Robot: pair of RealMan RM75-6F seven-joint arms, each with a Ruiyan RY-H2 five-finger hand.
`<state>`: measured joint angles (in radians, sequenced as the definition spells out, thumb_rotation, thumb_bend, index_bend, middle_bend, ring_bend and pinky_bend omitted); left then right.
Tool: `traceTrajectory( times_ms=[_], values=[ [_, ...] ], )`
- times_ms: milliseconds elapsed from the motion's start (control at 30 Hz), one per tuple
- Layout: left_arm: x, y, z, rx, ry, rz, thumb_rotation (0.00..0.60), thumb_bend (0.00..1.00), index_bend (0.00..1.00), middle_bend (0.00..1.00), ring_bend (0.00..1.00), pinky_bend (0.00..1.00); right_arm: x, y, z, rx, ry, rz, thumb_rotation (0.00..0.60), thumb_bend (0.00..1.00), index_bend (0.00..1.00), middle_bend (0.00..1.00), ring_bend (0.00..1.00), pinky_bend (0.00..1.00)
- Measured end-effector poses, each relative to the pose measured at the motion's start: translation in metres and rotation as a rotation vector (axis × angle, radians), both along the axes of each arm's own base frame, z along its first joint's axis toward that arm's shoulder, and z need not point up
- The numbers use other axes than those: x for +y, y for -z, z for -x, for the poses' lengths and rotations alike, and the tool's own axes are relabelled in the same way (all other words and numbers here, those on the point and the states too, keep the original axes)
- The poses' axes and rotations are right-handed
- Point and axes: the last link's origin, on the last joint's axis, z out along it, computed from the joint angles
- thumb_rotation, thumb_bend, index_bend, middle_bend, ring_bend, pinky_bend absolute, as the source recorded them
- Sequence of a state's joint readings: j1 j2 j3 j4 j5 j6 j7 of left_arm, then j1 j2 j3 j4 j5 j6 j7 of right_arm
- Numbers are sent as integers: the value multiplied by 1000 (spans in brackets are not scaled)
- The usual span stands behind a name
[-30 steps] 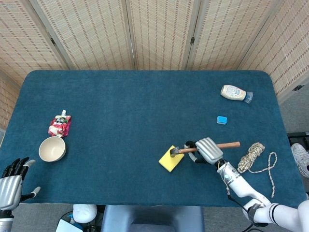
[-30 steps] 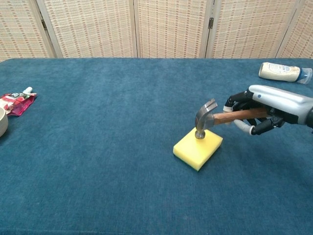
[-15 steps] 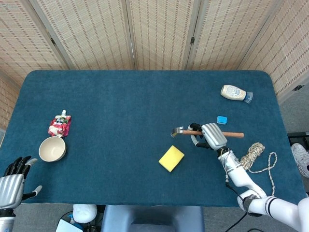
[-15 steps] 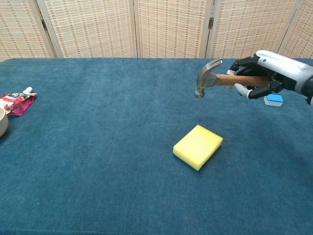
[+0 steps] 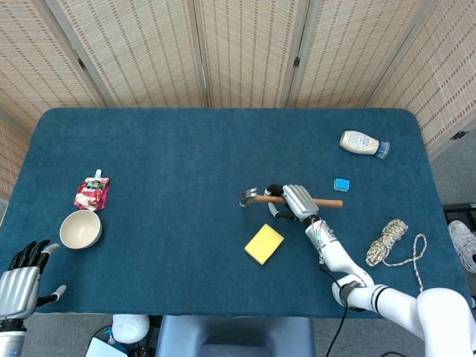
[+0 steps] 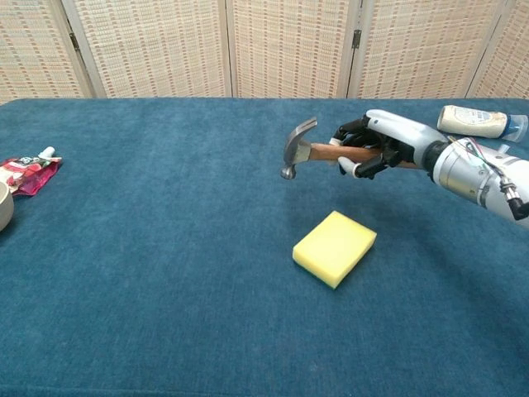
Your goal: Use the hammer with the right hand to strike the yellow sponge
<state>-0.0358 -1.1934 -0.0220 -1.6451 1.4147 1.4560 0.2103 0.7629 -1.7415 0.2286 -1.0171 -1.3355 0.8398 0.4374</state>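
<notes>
While the right hand (image 6: 374, 147) wraps its fingers around the wooden handle of the claw hammer (image 6: 318, 152), the steel head hangs in the air with its striking face turned downward, clear of everything on the table (image 6: 149, 273). Taking the yellow sponge (image 6: 335, 247) as the landmark, it lies flat on the blue cloth, nearer the robot's edge than the hand is, and the hammer head sits above it and a little off toward the robot's left and the far side, not touching it. The hand itself is raised, beyond the sponge and slightly to its right. Well away to the sponge's left, at the near corner of the table, the left hand (image 5: 21, 280) waits with fingers spread and nothing in it.

By my reading, this comes after the hammering, the tool being carried past the target to be laid down. Another strike from here would call for bringing the head back over the sponge's top face, since it seems offset to one side, then driving it straight down with the grip kept firm so the handle does not twist. Soft foam should absorb the blow and spring back.
</notes>
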Motion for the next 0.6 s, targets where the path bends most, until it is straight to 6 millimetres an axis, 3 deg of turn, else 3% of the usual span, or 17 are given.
traceTrajectory(
  times_ms=[67, 167, 333, 600],
  values=[
    [0, 0, 0, 1, -1, 0, 600, 211, 208, 143, 102, 168, -3, 5, -4, 2, 1, -27, 600, 440, 106, 133, 76, 206],
    [1, -1, 0, 4, -2, -1, 600, 211, 208, 143, 102, 169, -5, 3, -4, 11, -9, -35, 600, 353, 5, 49, 32, 154],
    [2, -4, 1, 3, 2, -15, 600, 211, 208, 143, 102, 169, -4, -17, 1, 20, -37, 1, 600, 309, 0, 4, 0, 107],
    [4, -10, -2, -21, 19, -50, 600, 211, 208, 143, 102, 168, 20, -80, 39, 134, -86, 142, 600, 350, 0, 69, 0, 106]
  ],
)
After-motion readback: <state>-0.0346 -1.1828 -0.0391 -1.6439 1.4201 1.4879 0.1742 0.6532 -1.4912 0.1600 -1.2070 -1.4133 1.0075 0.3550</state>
